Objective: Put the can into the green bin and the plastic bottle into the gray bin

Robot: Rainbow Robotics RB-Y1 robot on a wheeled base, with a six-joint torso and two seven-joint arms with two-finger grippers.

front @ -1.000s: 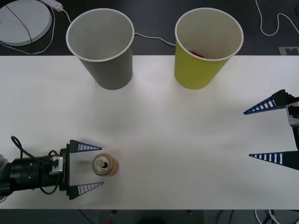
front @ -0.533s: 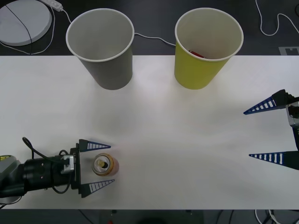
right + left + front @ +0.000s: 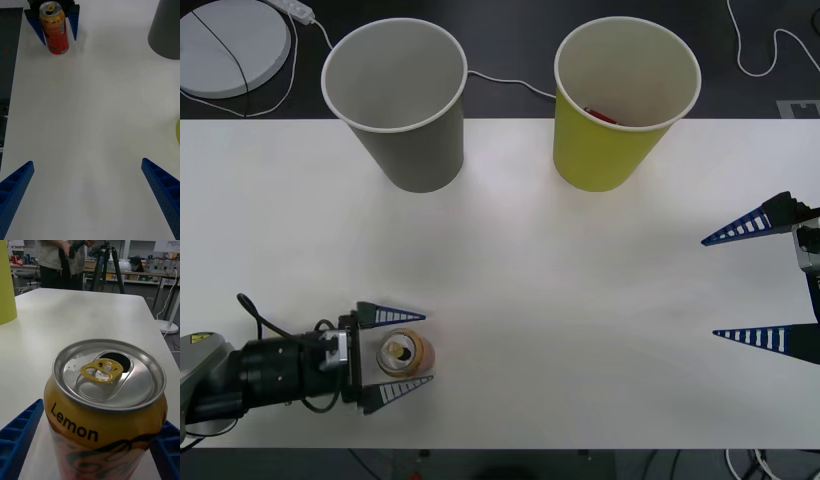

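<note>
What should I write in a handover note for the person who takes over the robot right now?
Left gripper: open, one finger on each side of the can, which stands upright near the table's front left edge; no firm grip visible.
Right gripper: open, idle over the table's right side, holding nothing.
Green bin: upright at the back, right of the gray bin; something red lies inside it.
Gray bin: upright at the back left.
Done: the left gripper is in place around the can.
Left: close on the can, lift it, drop it into the green bin. Plastic bottle: unseen on the table.
</note>
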